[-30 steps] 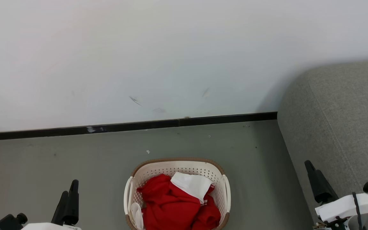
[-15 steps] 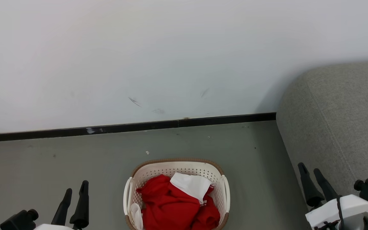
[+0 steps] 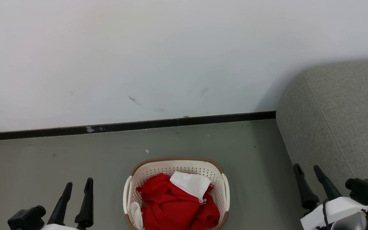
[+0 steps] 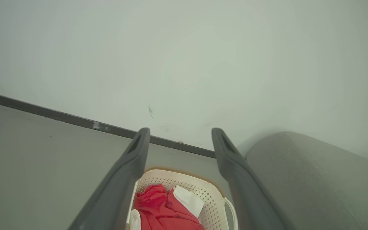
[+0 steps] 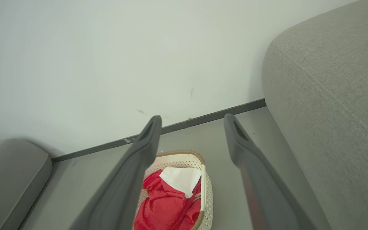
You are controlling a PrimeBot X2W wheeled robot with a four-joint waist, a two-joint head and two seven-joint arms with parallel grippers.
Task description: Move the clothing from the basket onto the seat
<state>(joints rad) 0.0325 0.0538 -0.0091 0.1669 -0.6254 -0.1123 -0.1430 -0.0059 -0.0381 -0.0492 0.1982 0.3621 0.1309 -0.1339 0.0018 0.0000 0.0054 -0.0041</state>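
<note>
The cream basket [image 3: 145, 171] with a brown rim stands on the grey floor at the bottom middle of the head view. Red clothing [image 3: 171, 204] with a white panel fills it. The grey-green seat [image 3: 340, 111] rises at the right. My left gripper [image 3: 79, 182] hangs open to the basket's left, nothing between its fingers. My right gripper [image 3: 306, 166] is open to the basket's right, beside the seat's edge. In the left wrist view the basket [image 4: 200, 187] and clothing [image 4: 158, 204] lie between and below the fingers; the right wrist view shows the basket [image 5: 184, 156], clothing [image 5: 166, 207] and seat [image 5: 331, 80].
A white wall [image 3: 171, 57] with a black baseboard [image 3: 133, 126] stands behind the basket. Grey floor [image 3: 59, 156] stretches to the left. In the right wrist view another grey upholstered piece [image 5: 8, 172] sits at the far left.
Both grippers have turned so that their two fingers now show side by side. The left one shifted right and the right one shifted left, toward the basket. Basket and clothing are unmoved.
</note>
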